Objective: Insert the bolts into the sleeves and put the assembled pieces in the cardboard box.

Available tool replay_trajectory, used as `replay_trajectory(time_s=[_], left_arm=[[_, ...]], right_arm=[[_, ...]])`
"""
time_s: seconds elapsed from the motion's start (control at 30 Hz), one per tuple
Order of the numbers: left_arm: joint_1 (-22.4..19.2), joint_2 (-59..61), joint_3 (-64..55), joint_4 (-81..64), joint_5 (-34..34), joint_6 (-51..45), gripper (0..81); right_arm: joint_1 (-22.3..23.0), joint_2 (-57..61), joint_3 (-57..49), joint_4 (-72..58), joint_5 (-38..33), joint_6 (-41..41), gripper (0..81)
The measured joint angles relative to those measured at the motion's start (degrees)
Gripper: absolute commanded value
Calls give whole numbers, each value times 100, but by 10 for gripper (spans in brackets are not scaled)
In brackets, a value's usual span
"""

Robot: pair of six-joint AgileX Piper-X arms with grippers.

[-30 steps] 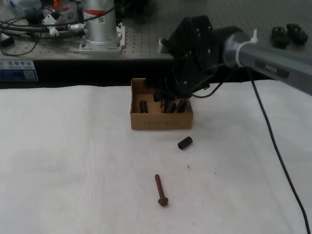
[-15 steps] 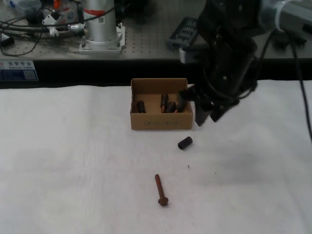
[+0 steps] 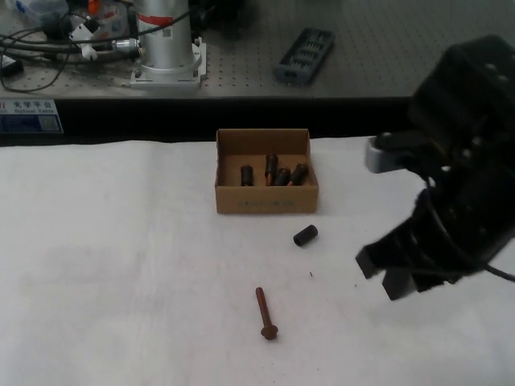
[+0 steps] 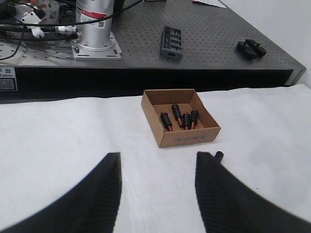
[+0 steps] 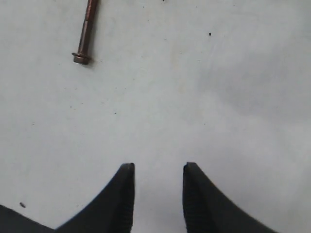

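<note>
The cardboard box stands on the white cloth and holds several assembled bolt-and-sleeve pieces. A loose black sleeve lies just in front of the box. Nearer the front lies a rusty bolt, head toward the front edge. My right gripper hovers low over the cloth to the right of the sleeve and bolt, open and holding nothing. Its wrist view shows the bolt ahead of the open gripper. My left gripper is open and faces the box, its pieces and the sleeve.
Behind the cloth runs a perforated metal bench with a silver post, cables and a black ridged block. White cloth covers the work area, with open room to the left of the box and bolt.
The right arm has pulled out from over the box, swinging right and toward the front, down near the cloth. The pieces stay in the box; sleeve and bolt have not moved.
</note>
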State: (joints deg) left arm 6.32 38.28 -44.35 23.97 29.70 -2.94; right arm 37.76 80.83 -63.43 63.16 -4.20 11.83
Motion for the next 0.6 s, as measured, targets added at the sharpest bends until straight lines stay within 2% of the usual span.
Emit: replay_trajectory(time_s=[0.1, 0.27, 0.37, 0.53, 0.6], left_arm=[[-12, 0, 0, 0, 0, 0, 348], [-9, 0, 0, 0, 0, 0, 348], [-9, 0, 0, 0, 0, 0, 348], [-9, 0, 0, 0, 0, 0, 348], [-9, 0, 0, 0, 0, 0, 348]], right_arm=[[65, -619, 509, -309, -27, 742, 251], [65, -621, 580, -720, -27, 1543, 251], [65, -395, 580, -1252, -27, 2074, 251], [33, 578, 567, -3033, -6, 3231, 251], [11, 795, 527, -3220, 31, 3439, 251]])
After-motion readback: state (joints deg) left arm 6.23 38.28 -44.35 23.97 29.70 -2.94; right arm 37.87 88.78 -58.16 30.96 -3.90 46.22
